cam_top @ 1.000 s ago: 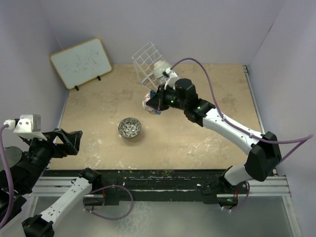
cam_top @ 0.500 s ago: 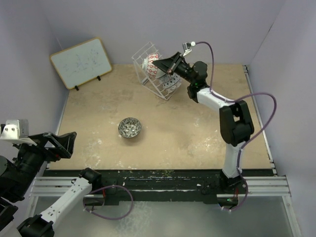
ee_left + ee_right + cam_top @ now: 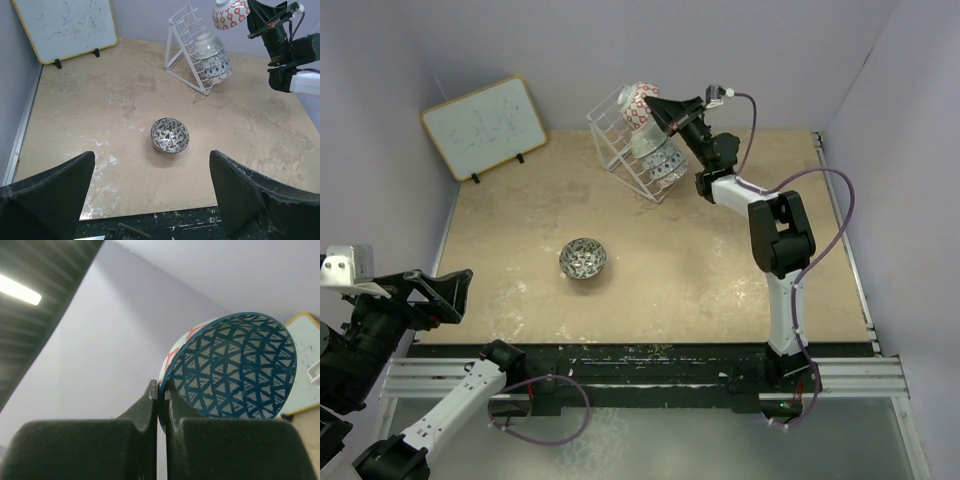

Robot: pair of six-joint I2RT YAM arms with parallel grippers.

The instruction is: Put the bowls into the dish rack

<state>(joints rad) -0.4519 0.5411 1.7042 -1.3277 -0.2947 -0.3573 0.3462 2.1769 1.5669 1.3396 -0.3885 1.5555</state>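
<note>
Gripping rim of small round red-patterned bowl (blue lattice inside) in clenched right claw — aloft near top of white wire dish rack. Holding left claw spread wide, empty.

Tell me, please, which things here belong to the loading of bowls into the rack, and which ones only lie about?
Belong to the job:
- red-pink bowl, pinched in the right gripper
- dish rack
- bowls in the rack
- grey bowl, alone on the table

Only lying about:
- whiteboard, at the back left
</note>
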